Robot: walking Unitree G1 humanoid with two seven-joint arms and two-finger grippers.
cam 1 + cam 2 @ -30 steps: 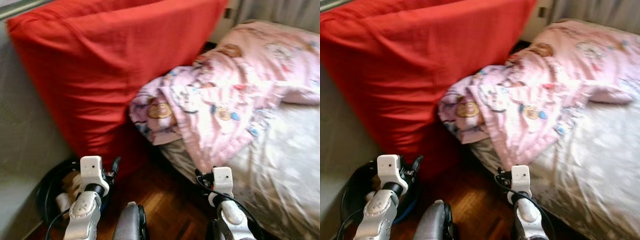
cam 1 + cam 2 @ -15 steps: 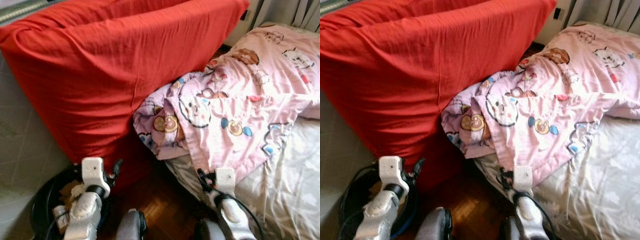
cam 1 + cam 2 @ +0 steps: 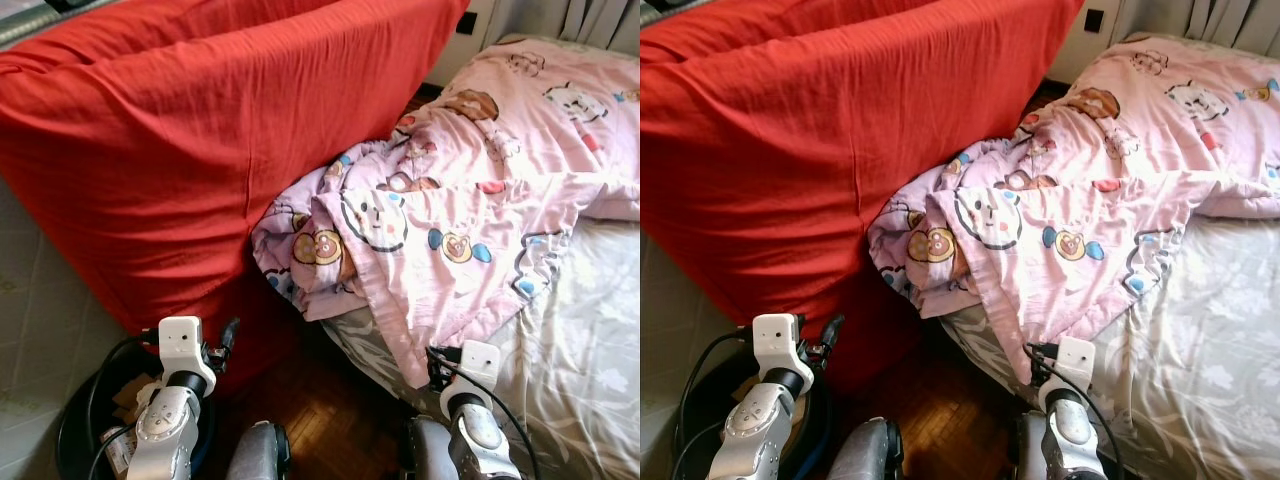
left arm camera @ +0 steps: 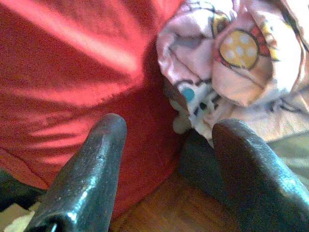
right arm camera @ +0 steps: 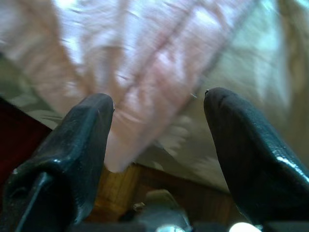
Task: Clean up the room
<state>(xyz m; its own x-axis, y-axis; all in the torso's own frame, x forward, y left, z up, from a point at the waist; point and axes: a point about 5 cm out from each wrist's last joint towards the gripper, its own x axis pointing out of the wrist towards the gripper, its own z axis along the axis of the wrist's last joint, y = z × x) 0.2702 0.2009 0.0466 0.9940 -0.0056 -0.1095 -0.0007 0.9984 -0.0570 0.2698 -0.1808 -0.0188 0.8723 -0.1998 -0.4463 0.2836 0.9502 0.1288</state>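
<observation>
Bed [image 3: 590, 330], pink quilt [image 3: 470, 190] drooping floorward

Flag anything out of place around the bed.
The pink cartoon-print blanket is bunched up, spilling off the bed's corner against the red cushion. A black bin of scraps sits on the floor. Both grippers open, moving.

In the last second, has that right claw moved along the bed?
Yes. Judged against the hanging corner of the pink blanket, the right claw has shifted to the robot's right; its wrist now sits right of that corner, over the pale bedsheet.
</observation>
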